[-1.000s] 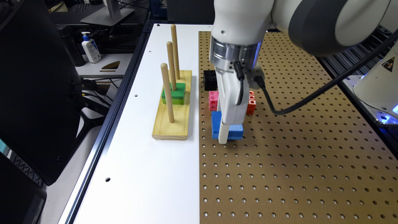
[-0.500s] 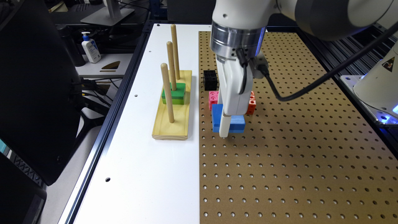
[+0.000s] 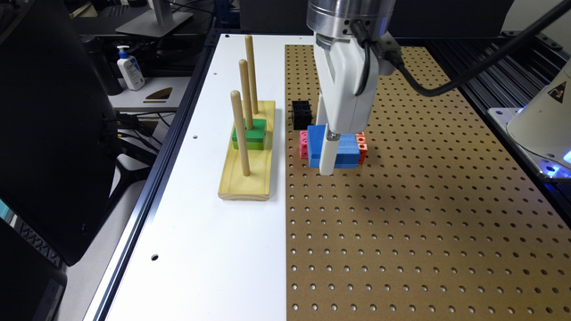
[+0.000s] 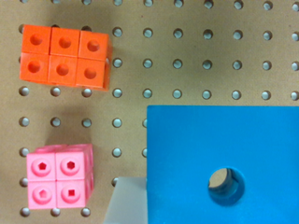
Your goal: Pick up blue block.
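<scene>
Nearest the exterior camera, the brown pegboard bench (image 3: 401, 249) lies bare, with a white panel along its exterior-view left. Farther in, the white gripper (image 3: 331, 166) is clamped on the flat bright-blue square block with a round centre hole (image 3: 341, 150); the wrist view shows a pale finger (image 4: 125, 201) pressed flat against the blue block's (image 4: 224, 163) side. Shadow beneath it suggests the block hangs well clear of the bench. Just behind sit a pink cube cluster (image 3: 304, 143) and an orange cube cluster (image 3: 362, 146), under the block's edges. Beyond them are a small black cube block (image 3: 301, 114) and, on the white panel, a pale wooden base with three upright dowels (image 3: 246, 151) carrying a green block (image 3: 249, 133). The grip takes only the block's sides, so a fast swing could make it pivot or slip free; drifting low could also knock the pink or orange cubes.
</scene>
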### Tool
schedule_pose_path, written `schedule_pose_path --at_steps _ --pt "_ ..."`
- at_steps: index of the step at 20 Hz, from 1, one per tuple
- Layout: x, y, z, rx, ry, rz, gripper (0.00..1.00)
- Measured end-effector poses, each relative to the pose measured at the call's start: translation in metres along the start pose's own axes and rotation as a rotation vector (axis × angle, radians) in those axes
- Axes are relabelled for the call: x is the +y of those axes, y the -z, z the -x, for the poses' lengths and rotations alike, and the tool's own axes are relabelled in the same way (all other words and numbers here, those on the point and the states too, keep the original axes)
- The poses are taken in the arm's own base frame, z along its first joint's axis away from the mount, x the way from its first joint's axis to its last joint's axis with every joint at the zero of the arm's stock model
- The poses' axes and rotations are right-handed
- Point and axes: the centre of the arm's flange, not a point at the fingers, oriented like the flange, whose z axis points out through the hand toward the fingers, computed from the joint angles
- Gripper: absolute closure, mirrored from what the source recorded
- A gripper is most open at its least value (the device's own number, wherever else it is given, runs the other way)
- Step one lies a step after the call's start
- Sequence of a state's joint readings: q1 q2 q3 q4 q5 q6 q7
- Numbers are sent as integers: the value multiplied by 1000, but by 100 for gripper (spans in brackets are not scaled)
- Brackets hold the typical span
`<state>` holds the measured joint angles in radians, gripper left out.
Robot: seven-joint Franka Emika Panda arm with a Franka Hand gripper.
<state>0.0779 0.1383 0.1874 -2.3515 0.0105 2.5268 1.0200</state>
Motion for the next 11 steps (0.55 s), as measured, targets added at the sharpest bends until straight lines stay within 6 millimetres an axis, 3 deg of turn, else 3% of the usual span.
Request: schedule_pose_path --at_steps 5,11 --pt "3 46 6 15 3 7 100" --pt "3 60 7 26 4 -1 100"
